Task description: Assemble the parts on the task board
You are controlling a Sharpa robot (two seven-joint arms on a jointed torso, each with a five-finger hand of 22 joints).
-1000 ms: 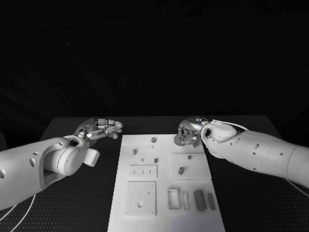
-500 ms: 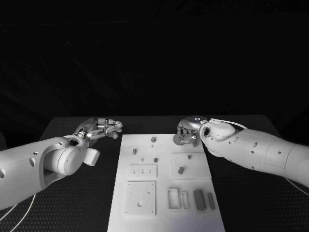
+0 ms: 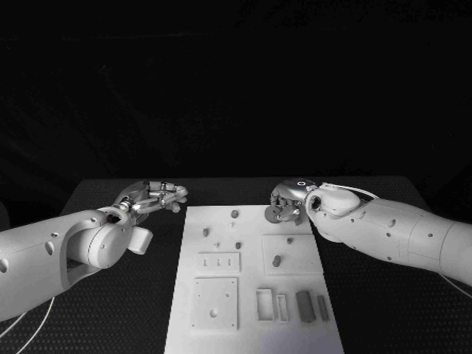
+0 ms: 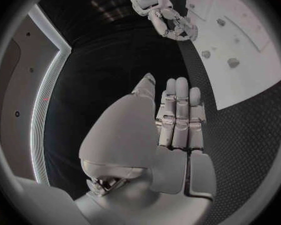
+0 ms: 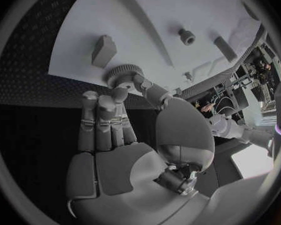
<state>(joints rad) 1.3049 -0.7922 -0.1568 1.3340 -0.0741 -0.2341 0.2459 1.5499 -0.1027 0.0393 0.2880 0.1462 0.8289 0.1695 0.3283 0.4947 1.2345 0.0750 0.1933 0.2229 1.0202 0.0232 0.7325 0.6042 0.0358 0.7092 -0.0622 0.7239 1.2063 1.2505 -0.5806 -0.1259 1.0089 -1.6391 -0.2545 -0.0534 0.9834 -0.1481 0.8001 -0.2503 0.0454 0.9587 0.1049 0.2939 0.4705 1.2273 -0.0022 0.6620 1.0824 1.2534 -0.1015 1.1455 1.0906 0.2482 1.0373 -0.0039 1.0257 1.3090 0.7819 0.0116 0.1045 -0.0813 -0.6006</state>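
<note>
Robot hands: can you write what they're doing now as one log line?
right hand: pinches round gear part over task board far edge | left hand: open, holds nothing, beside board | step: placing gear

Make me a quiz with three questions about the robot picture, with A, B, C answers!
1. Where is the left hand?
A. Over the black table, beside the board
B. Flat on the board's middle
C. Touching the other hand

2. What colour is the task board?
A. Black
B. White
C. Striped

3. What is the right hand doing?
A. Holding nothing, fingers spread
B. Pressing the table
C. Pinching a round toothed part

Answers: 1 A, the head view shows it off the board's left edge. 2 B, the board is a pale plate against the dark table. 3 C, the right wrist view shows the part between thumb and finger.
</note>
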